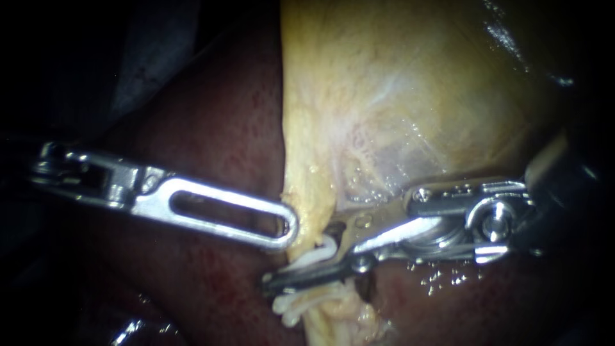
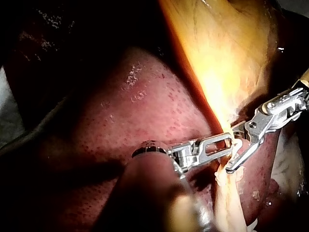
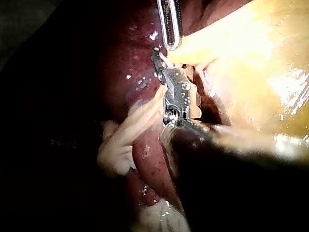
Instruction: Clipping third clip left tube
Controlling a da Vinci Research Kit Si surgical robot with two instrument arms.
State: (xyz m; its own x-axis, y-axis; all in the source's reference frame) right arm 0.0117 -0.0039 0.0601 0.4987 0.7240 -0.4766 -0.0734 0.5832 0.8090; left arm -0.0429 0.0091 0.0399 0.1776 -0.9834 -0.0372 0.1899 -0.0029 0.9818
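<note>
A clip (image 1: 317,250) was held around the tube (image 1: 323,298) by the half-open right tool (image 1: 301,256); the grip of the left tool (image 1: 288,225) could not be told. Closure was judged next.

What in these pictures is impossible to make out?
- Endoscope view: the tube where it crosses the tip of the right instrument; the metal covers that stretch.
- Left wrist view: the liver under the left instrument; its dark, blurred shaft hides it.
- Right wrist view: the right instrument's shaft is only a blur close to the camera.
- Endoscope view: both shafts vanish into the dark edges.
</note>
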